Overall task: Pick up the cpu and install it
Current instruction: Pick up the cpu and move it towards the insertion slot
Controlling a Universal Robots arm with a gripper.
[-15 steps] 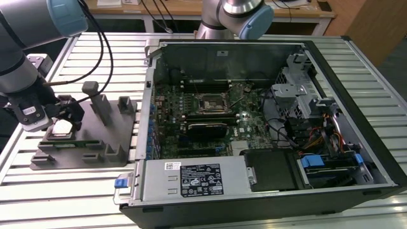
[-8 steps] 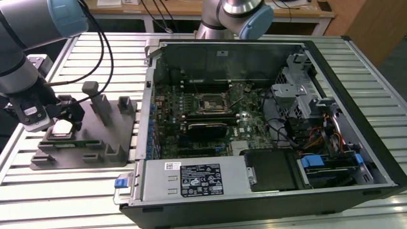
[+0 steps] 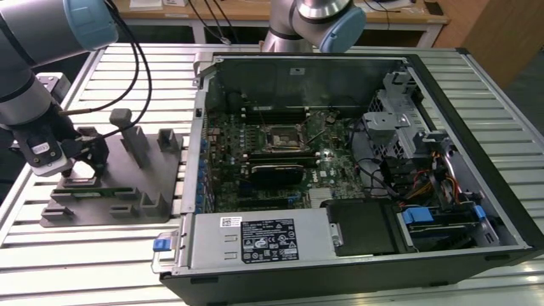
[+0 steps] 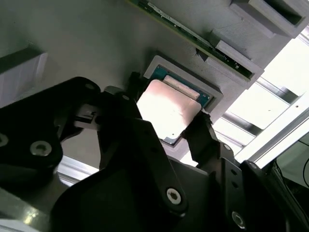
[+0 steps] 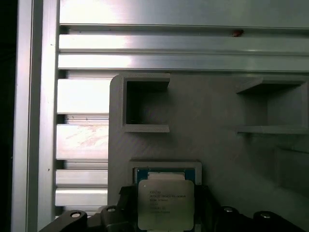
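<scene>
The cpu [image 4: 168, 107] is a flat square chip with a shiny silver top. In both wrist views it sits between my black fingers [image 4: 202, 137], over a square pocket of the grey fixture tray [image 5: 217, 101]. My gripper [image 4: 166, 116] is open around the cpu, one finger beside each of two opposite edges. The chip [image 5: 165, 203] looks slightly raised above the pocket's blue-green edge. In the exterior view my gripper [image 3: 83, 171] hangs low over the tray [image 3: 111, 213] on the view's left. The black socket frame [image 3: 281, 136] lies on the motherboard inside the open computer case.
The open computer case [image 3: 442, 70] lies on its side on a slatted metal table [image 3: 85, 255], to the exterior view's right of the tray. Upright grey posts [image 3: 136, 143] stand on the tray near my gripper. A green memory stick [image 3: 93, 190] lies in a tray slot.
</scene>
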